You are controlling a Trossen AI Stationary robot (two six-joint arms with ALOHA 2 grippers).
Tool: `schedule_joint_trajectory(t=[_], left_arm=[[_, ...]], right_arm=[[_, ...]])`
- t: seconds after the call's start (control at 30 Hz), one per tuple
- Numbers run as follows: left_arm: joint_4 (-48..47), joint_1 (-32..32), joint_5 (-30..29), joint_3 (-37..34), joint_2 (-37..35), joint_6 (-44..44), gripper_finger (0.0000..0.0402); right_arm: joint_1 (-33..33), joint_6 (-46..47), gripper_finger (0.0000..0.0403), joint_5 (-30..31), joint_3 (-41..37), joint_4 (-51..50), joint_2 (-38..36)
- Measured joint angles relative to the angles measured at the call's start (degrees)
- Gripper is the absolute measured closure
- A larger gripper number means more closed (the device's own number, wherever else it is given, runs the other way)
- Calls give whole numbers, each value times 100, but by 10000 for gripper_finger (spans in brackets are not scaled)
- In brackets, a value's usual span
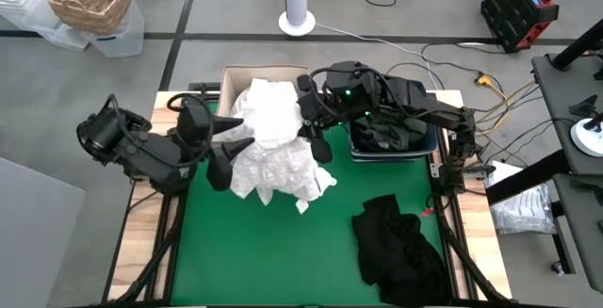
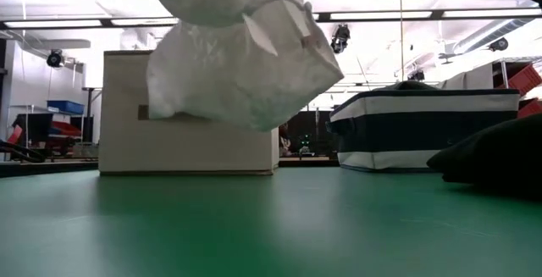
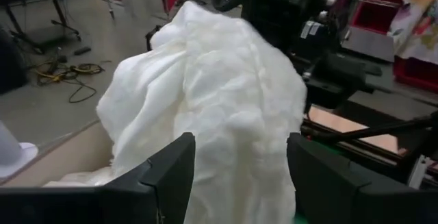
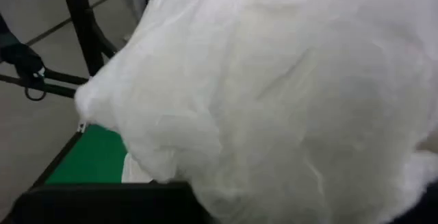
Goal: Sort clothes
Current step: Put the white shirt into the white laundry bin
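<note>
White garment being carried toward the beige box.

A white garment (image 1: 273,148) is being held up off the green mat (image 1: 283,251), as the low view shows, bunched and hanging just in front of the beige fabric box (image 1: 236,77) at the far left, seemingly so that it can be dropped in with the whites. It is being gripped near its top by the right gripper (image 1: 316,129), closed on the cloth. The left gripper (image 1: 226,153) is being kept beside it with jaws spread wide, holding nothing. A black garment (image 1: 400,242) is lying at the near right, and dark clothes are seen in the navy bin (image 1: 429,143).
</note>
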Motion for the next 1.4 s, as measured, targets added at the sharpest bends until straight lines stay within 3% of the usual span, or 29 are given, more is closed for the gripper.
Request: schedule_joint_trajectory(t=[0.33, 0.5, 0.67, 0.93, 1.13, 1.4], left_arm=[[-631, 0, -60, 363, -6, 75, 193], [-844, -2, -845, 670, -20, 38, 193], [-845, -2, -1793, 651, -213, -17, 193], [-877, -2, -2197, 641, -381, -44, 193], [-868, -2, -3184, 639, -426, -44, 193], [-982, -2, -3503, 639, -525, -44, 193]], right_arm=[[-32, -82, 340, 312, 101, 27, -48], [-72, -310, 340, 776, 101, 503, -171], [-187, -251, 340, 861, 101, 1408, -238], [-397, -774, 340, 1713, 101, 2654, -207], [-732, -981, 340, 2061, 99, 3055, -57], [-1329, -186, 340, 2057, 95, 3211, 457]])
